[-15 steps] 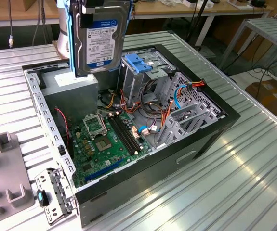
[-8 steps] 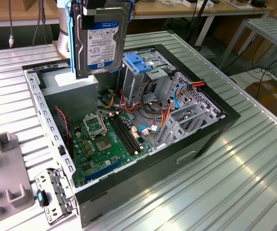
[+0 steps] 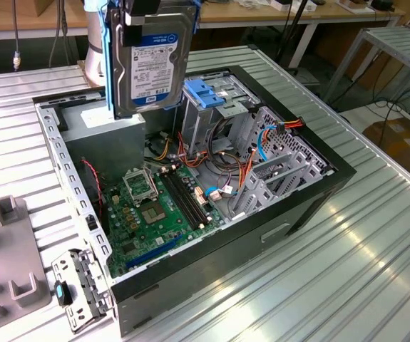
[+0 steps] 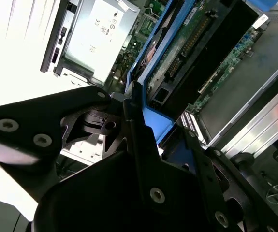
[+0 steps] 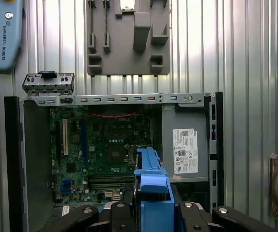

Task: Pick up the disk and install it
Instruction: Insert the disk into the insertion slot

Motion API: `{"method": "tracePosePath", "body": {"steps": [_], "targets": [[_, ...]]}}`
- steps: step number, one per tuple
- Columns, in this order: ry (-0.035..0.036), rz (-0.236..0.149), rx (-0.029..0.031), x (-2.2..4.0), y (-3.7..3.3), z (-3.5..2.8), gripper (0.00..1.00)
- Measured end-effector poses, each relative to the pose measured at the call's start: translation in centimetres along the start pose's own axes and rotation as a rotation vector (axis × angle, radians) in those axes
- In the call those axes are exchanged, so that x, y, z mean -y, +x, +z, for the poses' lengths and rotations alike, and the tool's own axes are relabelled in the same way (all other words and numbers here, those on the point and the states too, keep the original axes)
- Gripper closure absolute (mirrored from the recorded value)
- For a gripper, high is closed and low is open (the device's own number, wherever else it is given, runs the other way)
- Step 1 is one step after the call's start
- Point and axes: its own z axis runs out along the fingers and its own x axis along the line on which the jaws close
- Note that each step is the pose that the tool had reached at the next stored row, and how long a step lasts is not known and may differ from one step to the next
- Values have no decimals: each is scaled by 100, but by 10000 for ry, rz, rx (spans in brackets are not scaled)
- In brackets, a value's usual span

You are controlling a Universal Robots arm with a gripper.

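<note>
Disk (image 3: 151, 60) hangs upright in the air with its white, blue-banded label facing the exterior view, blue side rails along its edges, held from above by the pincer (image 3: 130, 8). In both wrist views the black pincer (image 4: 148, 125) (image 5: 153, 212) is clamped on the blue rail, one finger on each side. The second wrist view shows the disk's (image 4: 182, 43) green circuit board and connector edge, and the first wrist view shows its (image 5: 152, 183) blue rail end-on. In the exterior view the disk sits at about 11 o'clock from the middle of the open computer case (image 3: 262, 235), above the case and in front of the grey power-supply box (image 3: 108, 139), not seated in any bay. The metal drive cage (image 3: 205, 96) with a blue plastic top stands just beside the disk at its 4 o'clock. Inside the case the green motherboard (image 3: 155, 214) lies flat, with orange and red cables (image 3: 244, 171) at its 2 o'clock. The case rests on a ribbed metal tabletop (image 3: 347, 271). A grey fixture plate (image 3: 5, 263) lies at the case's 8 o'clock, and a small metal bracket (image 3: 76, 288) with a blue latch leans against the case at its 7 o'clock corner.
</note>
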Motion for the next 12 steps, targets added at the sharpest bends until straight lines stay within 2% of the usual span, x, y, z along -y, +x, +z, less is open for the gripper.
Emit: {"method": "tracePosePath", "body": {"steps": [12], "targets": [[0, 0, 0, 1, 72, -1, 63]]}}
